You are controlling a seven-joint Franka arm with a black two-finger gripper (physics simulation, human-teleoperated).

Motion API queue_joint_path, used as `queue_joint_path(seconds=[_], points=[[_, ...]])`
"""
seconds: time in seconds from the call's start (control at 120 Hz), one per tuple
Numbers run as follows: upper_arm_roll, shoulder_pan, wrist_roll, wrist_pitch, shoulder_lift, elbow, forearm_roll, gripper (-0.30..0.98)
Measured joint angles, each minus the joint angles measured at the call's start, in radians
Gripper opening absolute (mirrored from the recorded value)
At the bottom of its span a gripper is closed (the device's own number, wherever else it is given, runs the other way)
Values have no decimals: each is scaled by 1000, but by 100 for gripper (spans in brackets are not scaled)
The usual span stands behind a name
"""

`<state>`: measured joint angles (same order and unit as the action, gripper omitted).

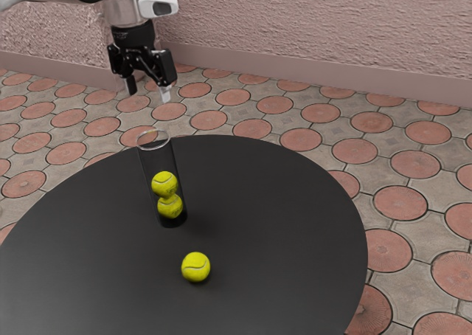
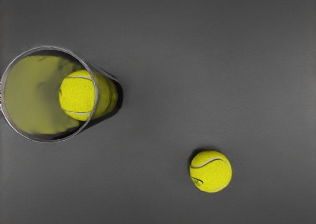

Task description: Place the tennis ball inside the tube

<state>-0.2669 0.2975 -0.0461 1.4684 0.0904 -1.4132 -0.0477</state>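
My gripper is open and holds nothing, high above the table and the tube's rim in the exterior view. The clear tube stands upright on the table with two tennis balls stacked in its lower part. A loose yellow tennis ball lies on the black tabletop, outside the tube and apart from it. Seen from above in the wrist view, the tube has a ball inside, and the loose tennis ball rests some way from its base.
The round black table has its curved edge toward the exterior view's right. Beyond it are a patterned tile floor and a rough pink wall.
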Motion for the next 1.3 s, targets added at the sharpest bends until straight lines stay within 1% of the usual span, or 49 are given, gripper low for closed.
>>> queue_joint_path(seconds=[0.342, 0.392, 0.517, 0.608, 0.675, 0.742, 0.808, 0.875, 0.933, 1.067, 1.192, 1.3], points=[[-3, -4, -7, 20, 11, -9, 0, 69], [-1, -1, -7, 28, -2, -53, -1, 69], [27, -12, -5, 89, -107, -244, -2, 69], [51, -29, -3, 140, -145, -352, 0, 69], [60, -17, -1, 193, -166, -440, 0, 69], [76, -3, 0, 235, -169, -484, 1, 69], [85, 13, 2, 293, -183, -560, 1, 69], [88, 17, 3, 378, -207, -672, 1, 69], [90, 20, 4, 451, -213, -738, 1, 69], [92, 27, 6, 577, -160, -782, -3, 69], [94, 33, 8, 624, -117, -792, -7, 69], [98, 38, 15, 659, -85, -826, -40, 69]])
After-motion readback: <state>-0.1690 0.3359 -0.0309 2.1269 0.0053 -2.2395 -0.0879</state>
